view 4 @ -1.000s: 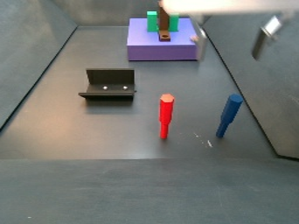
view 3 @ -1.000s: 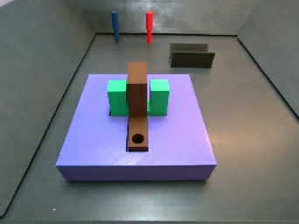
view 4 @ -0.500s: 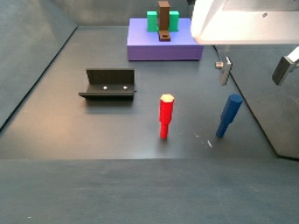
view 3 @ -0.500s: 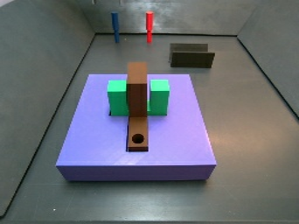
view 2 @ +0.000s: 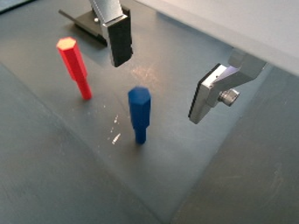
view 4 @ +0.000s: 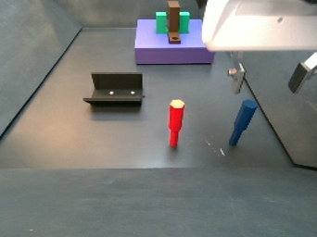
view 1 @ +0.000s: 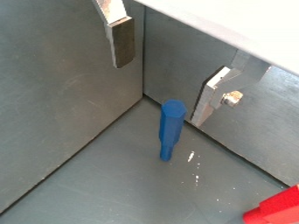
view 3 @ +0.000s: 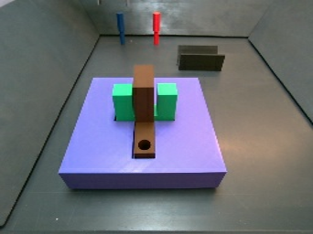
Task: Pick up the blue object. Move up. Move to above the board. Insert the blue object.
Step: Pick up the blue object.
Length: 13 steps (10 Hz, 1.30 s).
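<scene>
The tool [view 2: 163,74] hangs above the blue object [view 2: 139,114] with its fingers [view 2: 118,39] spread wide and empty, placed to straddle it. The peg stands upright on the tabletop [view 4: 111,139] near the red peg [view 4: 176,122], probably off-centre between the plates.

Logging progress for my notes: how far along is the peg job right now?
Nothing is finished. The blue peg stands upright on the floor beside the red peg. The open tool hangs above it, fingers either side, not gripping. Grasping, lifting and inserting into the board remain.
</scene>
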{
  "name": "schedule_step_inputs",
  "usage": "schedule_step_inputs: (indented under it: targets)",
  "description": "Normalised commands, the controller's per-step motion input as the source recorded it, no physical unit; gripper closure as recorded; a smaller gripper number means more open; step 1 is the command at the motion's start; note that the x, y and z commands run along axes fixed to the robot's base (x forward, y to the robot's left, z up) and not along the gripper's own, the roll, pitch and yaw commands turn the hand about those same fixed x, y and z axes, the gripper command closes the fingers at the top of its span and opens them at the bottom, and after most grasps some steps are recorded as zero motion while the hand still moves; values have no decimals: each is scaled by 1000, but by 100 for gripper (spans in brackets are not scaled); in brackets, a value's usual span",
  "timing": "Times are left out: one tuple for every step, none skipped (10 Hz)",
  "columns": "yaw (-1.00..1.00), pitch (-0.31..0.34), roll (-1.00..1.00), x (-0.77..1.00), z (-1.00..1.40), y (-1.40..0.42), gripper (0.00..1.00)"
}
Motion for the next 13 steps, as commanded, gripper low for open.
schedule_step_inputs:
  targets:
    - [0,-57,47,26,-220,123,0]
    - [0,-79,0,180,-169,91,0]
    - [0,-83,19,94,-217,97,0]
    - [0,-86,33,26,-237,86,0]
    - [0,-87,21,57,-237,46,0]
    - [0,-87,0,106,-220,23,0]
    - [0,-84,0,149,-189,6,0]
    - [0,-81,0,166,-169,6,0]
    - [0,-74,0,114,-163,17,0]
    - [0,-81,0,71,-211,71,0]
    - [0,-84,0,63,-214,71,0]
    - [0,-86,-3,20,-189,46,0]
    - [0,-100,-11,0,-214,6,0]
